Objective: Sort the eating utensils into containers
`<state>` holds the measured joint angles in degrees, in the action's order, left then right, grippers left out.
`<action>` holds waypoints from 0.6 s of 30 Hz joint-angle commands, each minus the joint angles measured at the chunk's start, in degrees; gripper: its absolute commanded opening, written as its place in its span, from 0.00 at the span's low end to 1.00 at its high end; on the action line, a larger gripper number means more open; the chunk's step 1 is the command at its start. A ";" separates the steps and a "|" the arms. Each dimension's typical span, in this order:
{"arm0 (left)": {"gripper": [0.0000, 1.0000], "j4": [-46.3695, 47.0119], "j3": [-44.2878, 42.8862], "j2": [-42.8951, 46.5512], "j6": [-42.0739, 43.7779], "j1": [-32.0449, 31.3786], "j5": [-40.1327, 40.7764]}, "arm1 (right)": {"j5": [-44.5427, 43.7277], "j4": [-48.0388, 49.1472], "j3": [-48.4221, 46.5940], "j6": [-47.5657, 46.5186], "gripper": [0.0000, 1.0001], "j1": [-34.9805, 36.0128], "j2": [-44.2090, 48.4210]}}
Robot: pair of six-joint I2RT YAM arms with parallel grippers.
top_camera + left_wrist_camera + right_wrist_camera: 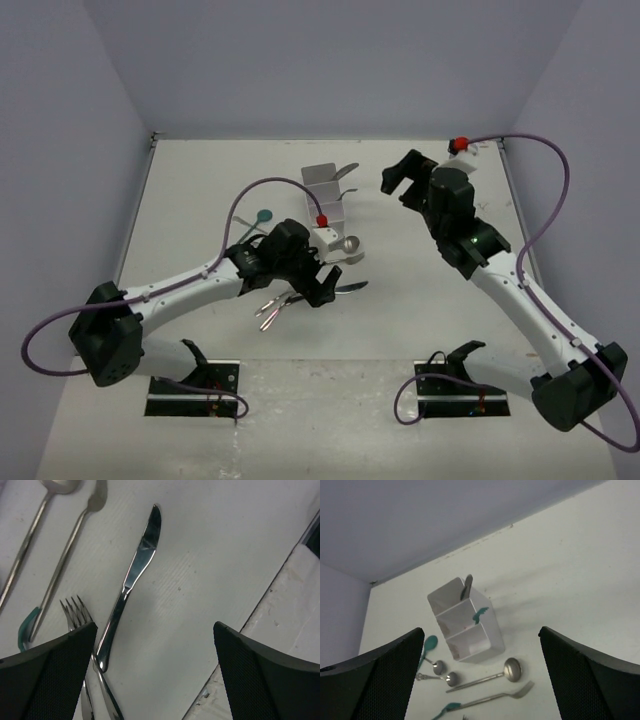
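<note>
**Cutlery sort, part done: both grippers empty, most pieces loose on the table**

1. Table. White surface carrying every item below.
2. Left gripper. Fingers wide apart, nothing between them. It hangs low over the near-centre table and straddles a knife, most likely lined up for a pick.
3. Right gripper. Fingers spread, nothing held. It is raised at the far right and turned toward the box, a spot that suits drop-offs.
4. White box. Stands upright at far centre, with three compartments in a row.
   - The far compartment holds a grey handle, which stands proud because the box is shorter than the cutlery.
   - The middle compartment shows a teal piece.
   - The compartment nearest the loose spoons looks empty.
5. Knife. Silver, lying flat. Its handle end crosses another silver piece, so a pinch there could lift both; the blade side looks the safer grip.
6. Fork. Tines showing just beside the left finger.
7. Round-bowled spoon. Lies on the table near the box, unsorted.
8. Teal spoon. Lies beside the box, unsorted.
</note>
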<state>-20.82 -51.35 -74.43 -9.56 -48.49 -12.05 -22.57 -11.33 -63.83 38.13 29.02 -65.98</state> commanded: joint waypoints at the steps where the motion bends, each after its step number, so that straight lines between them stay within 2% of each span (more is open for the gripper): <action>1: 1.00 4.65 0.47 -5.96 7.71 -0.03 -7.37 | 3.58 -5.36 3.97 -1.39 0.99 -0.71 3.21; 10: 1.00 7.02 -0.15 -13.44 9.21 -0.73 -7.10 | 6.83 -8.53 8.81 -2.71 0.99 -3.79 5.15; 12: 1.00 5.45 -1.38 -15.99 12.02 -0.90 -8.25 | 7.01 -9.05 8.99 -3.23 0.99 -4.14 5.33; 18: 1.00 3.68 -2.61 -23.21 10.97 -1.26 -0.97 | 8.59 -9.14 10.31 -4.11 0.99 -5.11 6.47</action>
<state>-16.78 -52.80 -95.48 0.69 -49.58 -16.03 -15.81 -20.18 -53.93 35.70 24.51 -60.90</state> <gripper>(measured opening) 0.998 0.989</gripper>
